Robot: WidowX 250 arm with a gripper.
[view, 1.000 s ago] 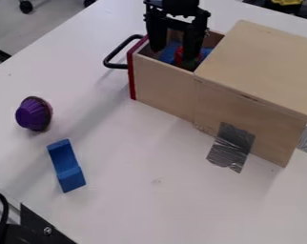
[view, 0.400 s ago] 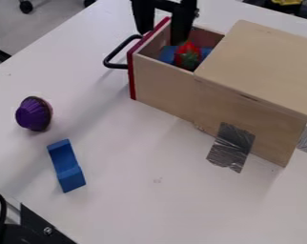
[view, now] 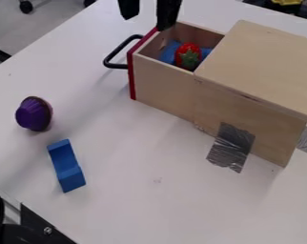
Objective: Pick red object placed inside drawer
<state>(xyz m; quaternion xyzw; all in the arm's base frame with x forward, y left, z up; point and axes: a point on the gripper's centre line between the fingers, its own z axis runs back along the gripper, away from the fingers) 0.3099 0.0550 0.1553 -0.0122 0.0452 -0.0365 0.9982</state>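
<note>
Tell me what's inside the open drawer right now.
A red strawberry with a green top lies in the drawer, over something blue. The strawberry hides part of the blue; the wooden lid covers whatever is further back.

"What is that box (view: 264, 71) made of?"

"Pale wood, it seems, smooth and matt, and the drawer (view: 161, 81) matches."

"And on its near side?"

"Silvery tape (view: 231, 147), wrinkled and shiny. The red strawberry (view: 187, 51) looks like glossy plastic."

"Over on the left?"

"The purple cupcake (view: 32, 115) is ridged with a faint sheen; the blue block (view: 66, 165), smooth and matt."
</note>
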